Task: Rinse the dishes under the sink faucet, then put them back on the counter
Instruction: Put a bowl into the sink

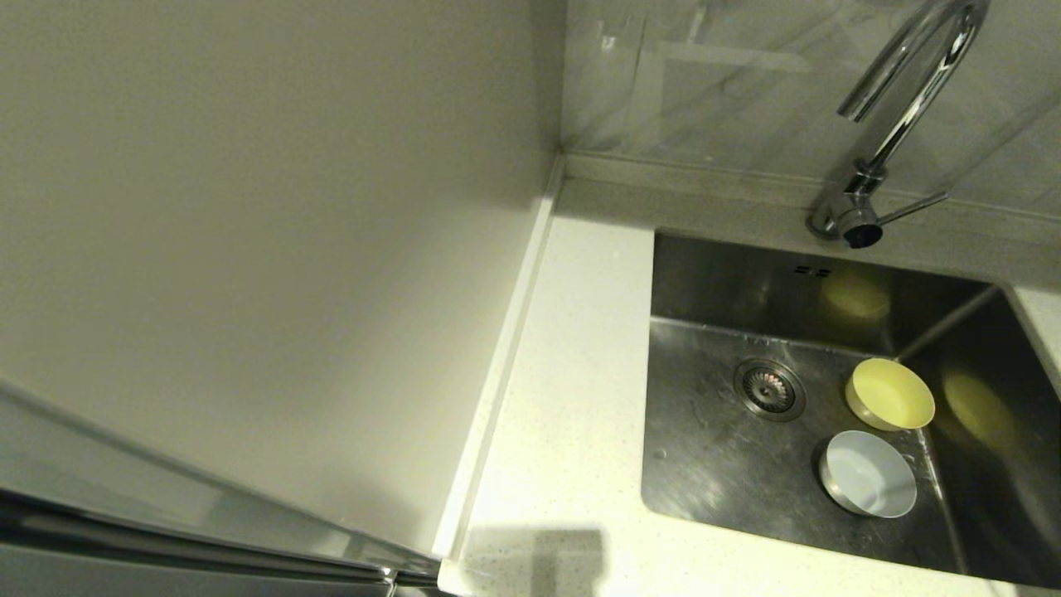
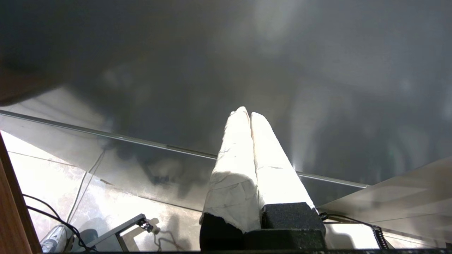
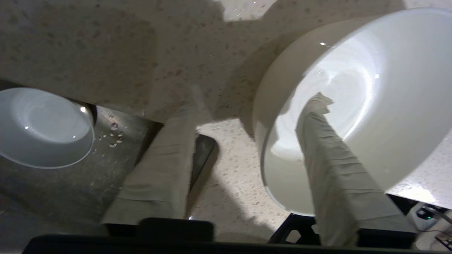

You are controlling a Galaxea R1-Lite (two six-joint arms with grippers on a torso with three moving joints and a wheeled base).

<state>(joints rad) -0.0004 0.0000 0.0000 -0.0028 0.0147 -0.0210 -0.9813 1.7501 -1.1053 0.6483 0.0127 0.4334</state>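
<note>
The pale yellow bowl (image 1: 889, 395) and the bluish-white bowl (image 1: 868, 473) sit in the steel sink (image 1: 713, 448), right of the drain (image 1: 769, 388). The chrome faucet (image 1: 903, 99) rises behind the basin. Neither gripper shows in the head view. In the right wrist view the white bowl (image 3: 381, 106) rests on the speckled counter (image 3: 229, 169) beside the sink edge. My right gripper (image 3: 256, 97) is open, with one finger (image 3: 335, 165) inside the bowl and the other outside its rim. The bluish-white bowl (image 3: 42, 127) lies in the basin beyond. My left gripper (image 2: 247, 113) is shut and empty, away from the sink.
A cream wall panel (image 1: 249, 207) closes the counter (image 1: 572, 373) on the left, with a tiled wall (image 1: 704, 99) behind. A steel appliance edge (image 1: 166, 514) sits at the lower left. Droplets (image 3: 113, 135) lie on the sink floor. Cables (image 2: 53, 215) trail on the floor below the left gripper.
</note>
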